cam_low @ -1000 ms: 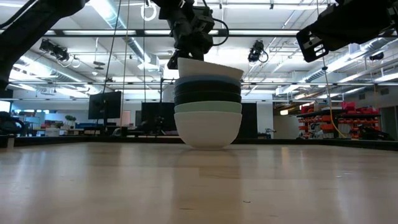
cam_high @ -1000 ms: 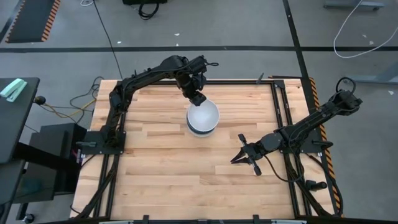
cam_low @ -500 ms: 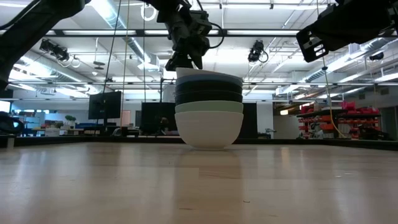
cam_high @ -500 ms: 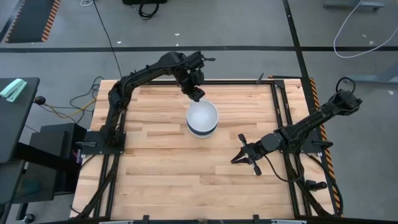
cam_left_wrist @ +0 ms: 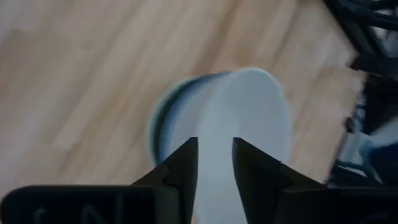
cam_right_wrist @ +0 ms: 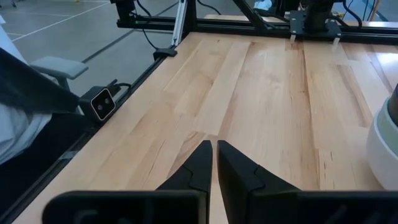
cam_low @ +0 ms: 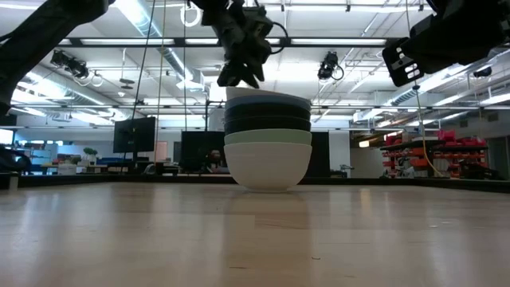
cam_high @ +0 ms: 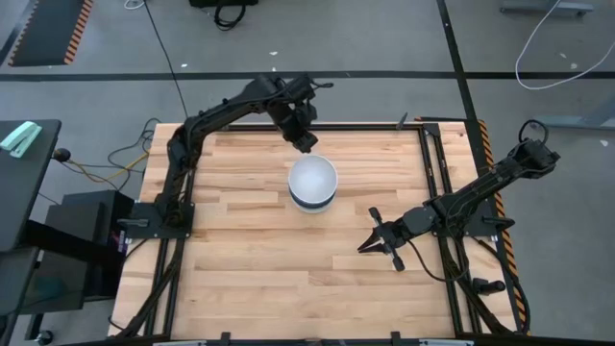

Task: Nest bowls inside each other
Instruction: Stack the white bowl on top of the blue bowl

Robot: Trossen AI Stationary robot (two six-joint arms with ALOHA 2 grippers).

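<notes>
The bowls (cam_low: 267,139) stand nested in one stack near the middle of the table (cam_high: 250,269), a little toward its far side. In the low view a white bowl sits at the bottom, a pale mint one above it, then dark ones, with a white bowl (cam_high: 312,177) on top; the exact count of dark layers is hard to make out. The left gripper (cam_high: 305,142) hangs just above and beyond the stack's far rim, its fingers (cam_left_wrist: 186,163) a little apart and holding nothing. The right gripper (cam_high: 368,244) waits near the table's right side, fingers nearly together, empty. The nesting looks nearly finished: no loose bowl shows on the table. What is left, I judge, is for the left arm to settle the tilted top bowl, then draw clear.
</notes>
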